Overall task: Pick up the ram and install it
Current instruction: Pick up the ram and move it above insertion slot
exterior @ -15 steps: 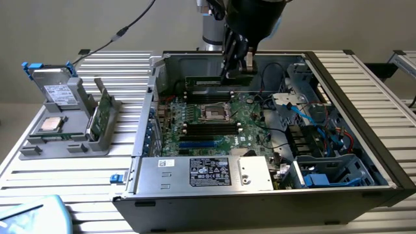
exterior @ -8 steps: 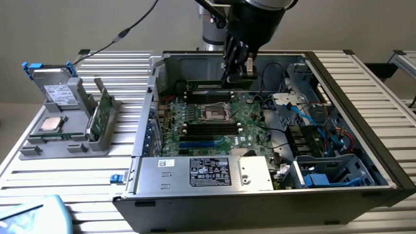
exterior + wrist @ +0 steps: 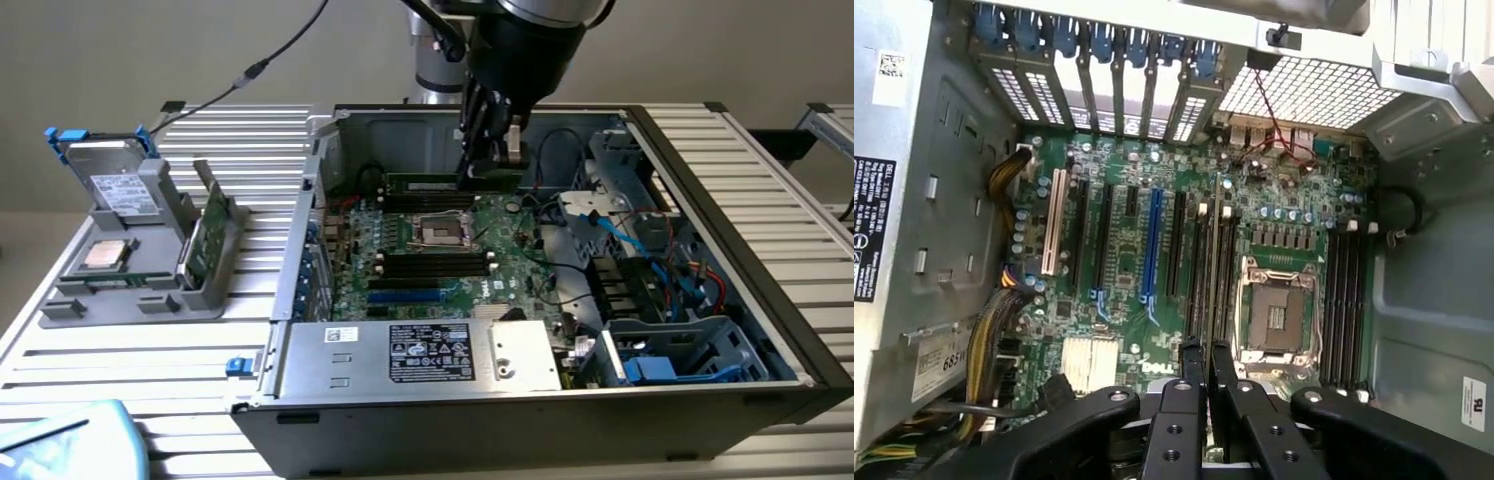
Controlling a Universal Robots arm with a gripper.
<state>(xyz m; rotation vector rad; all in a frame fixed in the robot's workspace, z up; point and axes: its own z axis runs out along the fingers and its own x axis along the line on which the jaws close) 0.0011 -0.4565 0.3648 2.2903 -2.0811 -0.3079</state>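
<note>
The ram is a slim green stick standing on its long edge low inside the open computer case. It lies along the memory slots on the far side of the processor socket. My gripper reaches down from above and is shut on the ram near its middle. In the wrist view the ram appears edge-on as a thin strip between my black fingers. It lines up with the slots beside the socket. I cannot tell whether it touches a slot.
A grey holder at the exterior view's left carries a silver processor chip, a broad green card and a drive. Inside the case are the power supply, a drive cage and blue cables.
</note>
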